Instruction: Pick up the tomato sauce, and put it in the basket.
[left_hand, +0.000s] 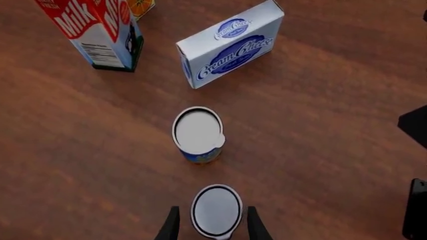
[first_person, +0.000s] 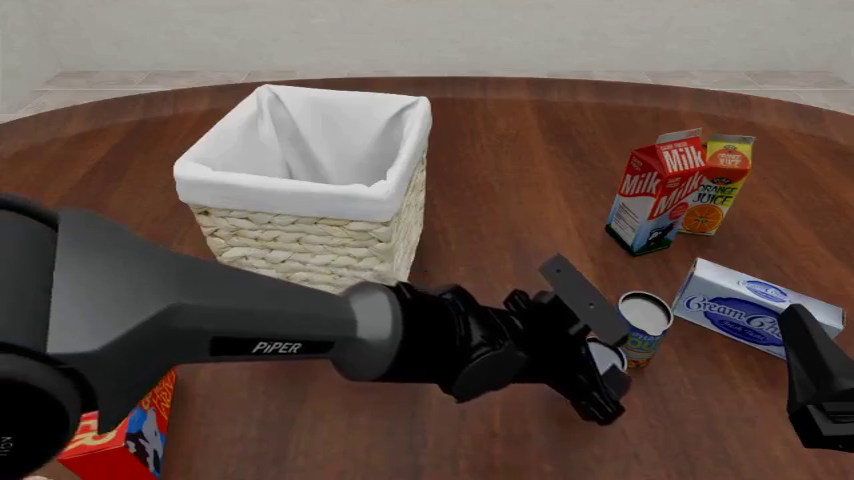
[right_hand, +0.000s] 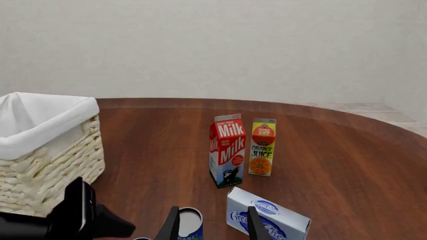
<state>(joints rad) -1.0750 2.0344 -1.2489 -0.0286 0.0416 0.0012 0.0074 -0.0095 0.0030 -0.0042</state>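
**Left Arm Lined Up Over the Tomato Sauce**

While the left gripper (left_hand: 213, 227) hangs low over the table (first_person: 534, 150), its two dark fingers (left_hand: 170, 227) stand apart on either side of a silver can top, which the left wrist view shows sitting between them; the jaws are spread and nothing is clamped yet, though whether the pads touch the can's wall cannot be told. By its place this can is judged to be the tomato sauce (left_hand: 216, 211), since only its lid shows and the red side is hidden; in the front view it is almost wholly covered by the arm's wrist. Just beyond it stands the blue-and-yellow can (left_hand: 198, 134), near but apart; farther on lie the cream cheese box (left_hand: 230, 44), the milk carton (first_person: 655, 192) and the orange juice carton (first_person: 722, 185). The basket (first_person: 310, 178) stands well apart to the left, upright, its white lining showing nothing inside.

The right gripper (right_hand: 213, 227) waits at the right side with its fingers parted and nothing between them.

The step in hand looks like the approach and straddle before the grasp; next the left jaws should settle lower around the can and close squarely, without nudging the blue-and-yellow neighbour; then comes a lift high enough to clear the basket's rim, and a carry to the left.
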